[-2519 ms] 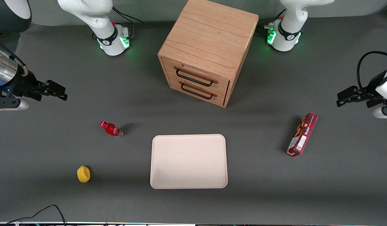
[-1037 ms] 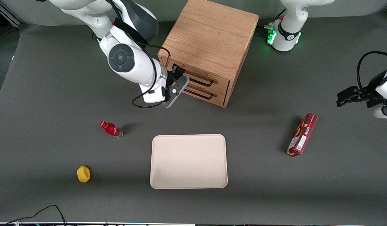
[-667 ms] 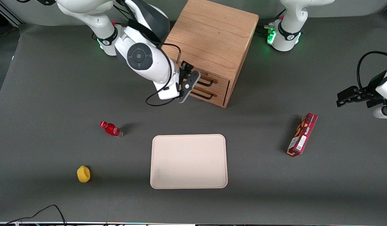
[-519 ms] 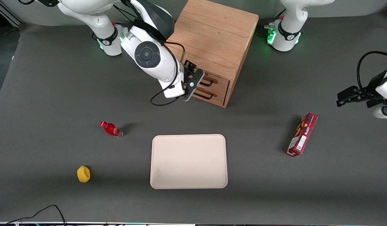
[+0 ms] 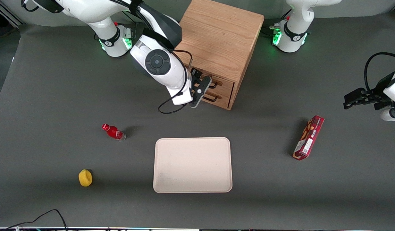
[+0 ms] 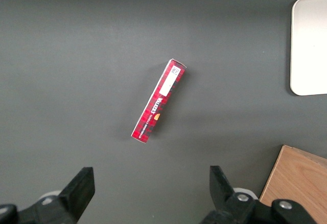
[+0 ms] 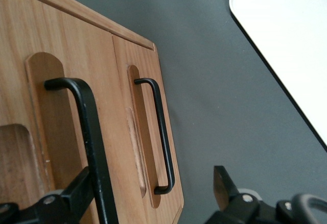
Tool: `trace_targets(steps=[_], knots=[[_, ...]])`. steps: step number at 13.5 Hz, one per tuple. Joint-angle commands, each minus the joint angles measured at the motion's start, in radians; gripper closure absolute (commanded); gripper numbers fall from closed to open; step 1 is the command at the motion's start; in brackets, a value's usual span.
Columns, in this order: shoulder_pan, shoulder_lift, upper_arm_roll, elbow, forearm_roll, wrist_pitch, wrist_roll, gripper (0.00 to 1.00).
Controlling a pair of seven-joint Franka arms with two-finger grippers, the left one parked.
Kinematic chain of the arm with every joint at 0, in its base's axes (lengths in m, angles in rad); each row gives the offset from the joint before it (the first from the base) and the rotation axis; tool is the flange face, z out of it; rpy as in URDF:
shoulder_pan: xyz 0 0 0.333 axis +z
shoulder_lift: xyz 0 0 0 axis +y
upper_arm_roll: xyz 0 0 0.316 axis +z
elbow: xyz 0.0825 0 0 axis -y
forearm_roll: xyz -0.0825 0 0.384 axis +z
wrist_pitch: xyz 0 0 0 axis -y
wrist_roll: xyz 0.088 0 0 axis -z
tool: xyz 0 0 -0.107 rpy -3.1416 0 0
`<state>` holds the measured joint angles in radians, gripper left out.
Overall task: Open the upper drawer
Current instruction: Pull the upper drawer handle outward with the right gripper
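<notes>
The light oak cabinet (image 5: 216,38) stands at the back middle of the table with both drawers shut. My gripper (image 5: 206,84) is right in front of the upper drawer (image 5: 224,84) and covers most of its black bar handle (image 5: 217,84). In the right wrist view the gripper (image 7: 153,175) is open. The upper drawer's handle (image 7: 87,132) runs just inside one of its fingers (image 7: 76,193). The other finger (image 7: 222,183) stands well away, over the table. The lower drawer's handle (image 7: 159,132) lies farther off, between the two fingers in that view.
A cream tray (image 5: 192,165) lies nearer the front camera than the cabinet. A red bottle (image 5: 113,132) and a yellow object (image 5: 85,177) sit toward the working arm's end. A red box (image 5: 308,137) lies toward the parked arm's end.
My arm swung in from the working arm's end of the table to the cabinet front. Over the last second the gripper slid along the drawer fronts toward the middle of the handles.
</notes>
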<state>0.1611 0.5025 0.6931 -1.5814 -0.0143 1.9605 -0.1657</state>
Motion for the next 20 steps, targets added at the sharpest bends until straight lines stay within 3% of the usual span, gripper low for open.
trace_targets(steps=[1,14,20], knots=[[0.003,0.027,-0.015,0.017,-0.073,0.031,-0.040,0.00],[-0.011,0.028,-0.201,0.121,-0.064,0.050,-0.233,0.00],[-0.017,0.030,-0.250,0.123,-0.062,0.156,-0.265,0.00]])
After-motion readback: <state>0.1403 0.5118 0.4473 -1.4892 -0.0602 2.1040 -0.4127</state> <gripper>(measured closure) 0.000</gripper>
